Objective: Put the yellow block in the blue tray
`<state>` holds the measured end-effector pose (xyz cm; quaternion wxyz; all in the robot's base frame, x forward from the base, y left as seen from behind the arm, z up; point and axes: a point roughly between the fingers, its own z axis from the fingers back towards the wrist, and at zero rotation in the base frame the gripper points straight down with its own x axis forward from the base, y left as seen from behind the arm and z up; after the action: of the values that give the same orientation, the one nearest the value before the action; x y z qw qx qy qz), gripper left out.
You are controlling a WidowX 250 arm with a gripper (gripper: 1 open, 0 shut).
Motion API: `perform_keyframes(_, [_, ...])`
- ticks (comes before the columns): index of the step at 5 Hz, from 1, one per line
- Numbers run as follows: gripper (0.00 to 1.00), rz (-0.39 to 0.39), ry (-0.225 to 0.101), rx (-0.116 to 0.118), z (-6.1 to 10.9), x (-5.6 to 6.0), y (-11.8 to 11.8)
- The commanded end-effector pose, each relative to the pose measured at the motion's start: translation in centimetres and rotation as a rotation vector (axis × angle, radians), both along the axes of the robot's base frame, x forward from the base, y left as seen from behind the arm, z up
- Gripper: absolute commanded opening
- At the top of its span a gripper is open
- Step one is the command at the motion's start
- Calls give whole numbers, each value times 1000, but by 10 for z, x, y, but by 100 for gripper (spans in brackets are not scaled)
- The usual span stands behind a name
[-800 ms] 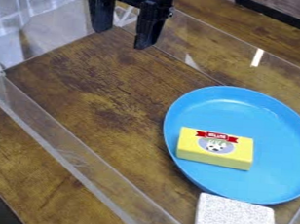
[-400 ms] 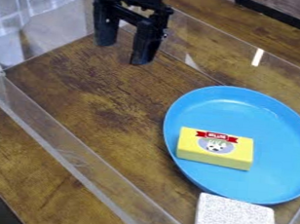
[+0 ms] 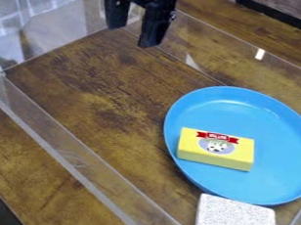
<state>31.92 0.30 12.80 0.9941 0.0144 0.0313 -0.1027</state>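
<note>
camera view shows the yellow block [image 3: 217, 148] lying flat inside the blue tray [image 3: 286, 120], left of its middle, label facing up. a white speckled sponge [image 3: 236, 220] sits on the wooden worktop [image 3: 101, 101] just beside the tray's near rim. the end effector [image 3: 134, 23] hangs at the top, well apart from the tray, fingers spread and empty.

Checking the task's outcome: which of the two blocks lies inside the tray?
The yellow block, resting on the blue tray; the white speckled block lies on the table outside the rim.
</note>
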Motion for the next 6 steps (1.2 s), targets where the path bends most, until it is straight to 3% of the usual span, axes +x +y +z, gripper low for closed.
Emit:
perform_keyframes(1, [100,43,-49,1,15,4,17])
perform_keyframes(3, [100,79,-40,-6,0,10,24])
perform_keyframes(5, [100,148,-44,-8,-9,1,43])
perform_keyframes(6, [100,113,-50,-8,-9,7,42])
